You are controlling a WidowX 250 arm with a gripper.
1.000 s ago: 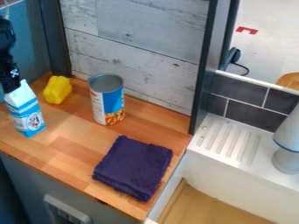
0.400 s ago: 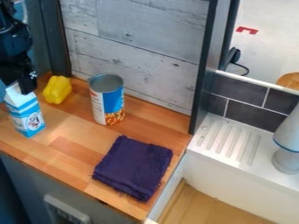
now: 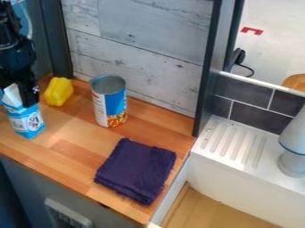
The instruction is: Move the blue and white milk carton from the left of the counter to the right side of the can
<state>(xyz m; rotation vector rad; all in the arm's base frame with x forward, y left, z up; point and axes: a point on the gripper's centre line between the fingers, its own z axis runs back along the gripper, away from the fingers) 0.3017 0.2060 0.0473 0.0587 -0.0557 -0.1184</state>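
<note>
Claw [image 3: 19, 100] has lowered to one carton [image 3: 26, 123]; one can [image 3: 109, 102], one cloth [image 3: 136, 170].

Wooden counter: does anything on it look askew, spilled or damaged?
Nothing stands out as spilled or knocked over. The blue and white carton, at the gripper, and the can both stand upright. The one slight oddity is the folded purple cloth, whose edges look ragged and uneven.

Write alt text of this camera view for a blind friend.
A black claw is at the top of a blue-and-white carton on a wooden counter. To the right are a yellow object, a can and a folded purple cloth, then a white sink.
</note>
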